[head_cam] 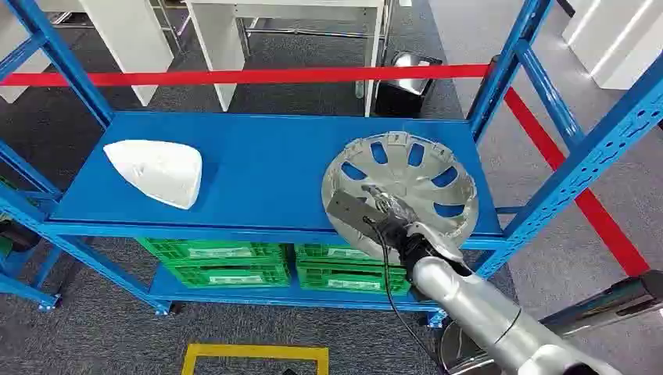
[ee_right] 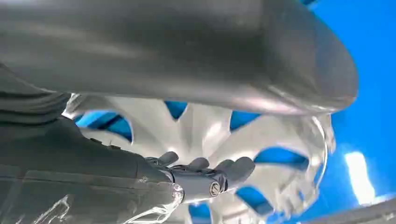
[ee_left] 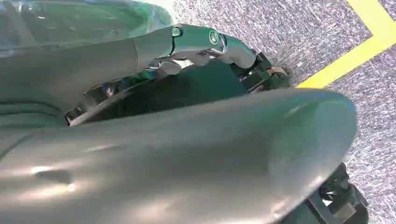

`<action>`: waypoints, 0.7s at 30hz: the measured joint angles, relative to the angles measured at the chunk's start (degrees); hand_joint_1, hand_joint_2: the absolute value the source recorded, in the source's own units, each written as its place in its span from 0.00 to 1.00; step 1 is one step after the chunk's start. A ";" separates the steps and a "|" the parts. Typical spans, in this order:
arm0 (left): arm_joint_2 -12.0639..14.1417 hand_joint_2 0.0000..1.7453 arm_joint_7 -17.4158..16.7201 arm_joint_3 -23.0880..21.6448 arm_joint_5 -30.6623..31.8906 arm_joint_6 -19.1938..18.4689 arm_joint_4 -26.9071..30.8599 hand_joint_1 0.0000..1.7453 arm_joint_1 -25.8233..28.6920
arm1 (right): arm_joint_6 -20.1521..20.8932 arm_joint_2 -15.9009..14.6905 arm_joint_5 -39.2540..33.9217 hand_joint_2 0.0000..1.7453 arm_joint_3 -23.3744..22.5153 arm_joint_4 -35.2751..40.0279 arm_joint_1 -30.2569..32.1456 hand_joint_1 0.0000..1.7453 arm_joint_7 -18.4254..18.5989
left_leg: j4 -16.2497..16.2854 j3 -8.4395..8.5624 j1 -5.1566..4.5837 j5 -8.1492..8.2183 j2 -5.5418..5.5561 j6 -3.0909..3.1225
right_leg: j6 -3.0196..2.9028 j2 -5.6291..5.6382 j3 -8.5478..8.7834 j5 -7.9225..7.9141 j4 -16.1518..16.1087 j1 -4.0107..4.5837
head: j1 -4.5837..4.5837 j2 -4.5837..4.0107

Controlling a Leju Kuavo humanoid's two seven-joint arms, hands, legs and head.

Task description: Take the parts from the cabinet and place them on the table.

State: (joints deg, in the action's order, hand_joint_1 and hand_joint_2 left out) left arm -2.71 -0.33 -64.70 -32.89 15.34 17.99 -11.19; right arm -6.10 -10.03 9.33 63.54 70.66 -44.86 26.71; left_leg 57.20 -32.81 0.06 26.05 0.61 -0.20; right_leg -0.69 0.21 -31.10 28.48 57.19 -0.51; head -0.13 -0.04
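A silver hubcap point(head_cam: 410, 183) lies at the right of the blue shelf point(head_cam: 258, 168), its near rim reaching over the shelf's front edge. My right hand point(head_cam: 388, 209) is over the hubcap's near part. In the right wrist view its fingers point(ee_right: 205, 170) stretch across the hubcap's spokes point(ee_right: 205, 135) with the thumb spread apart, and I see no grip on the rim. A white shell-shaped part point(head_cam: 156, 172) lies at the shelf's left end. My left hand point(ee_left: 140, 56) hangs over the carpet with straight fingers, holding nothing.
Blue uprights point(head_cam: 500, 86) frame the shelf on both sides. Green crates point(head_cam: 215, 262) fill the lower shelf. Red tape point(head_cam: 234, 76) runs behind the rack, with white tables point(head_cam: 227, 31) beyond. A yellow floor marking point(head_cam: 254, 355) lies in front.
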 joint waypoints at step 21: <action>-0.02 0.00 0.02 0.00 -0.35 -0.13 0.00 0.00 -0.01 | 8.52 4.41 33.34 0.00 5.99 -10.71 0.17 0.00 8.33 | -0.07 0.00 0.00 0.00 0.00 -0.01 | -0.07 0.00 -0.06 0.04 0.00 0.00 | 0.00 0.00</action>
State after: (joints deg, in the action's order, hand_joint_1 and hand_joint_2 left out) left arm -2.73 -0.31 -64.70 -33.24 15.21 17.99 -11.19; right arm 2.42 -5.62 42.68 69.53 59.95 -44.69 35.04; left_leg 57.13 -32.81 0.06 26.05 0.61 -0.21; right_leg -0.75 0.21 -31.16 28.52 57.19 -0.51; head -0.13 -0.04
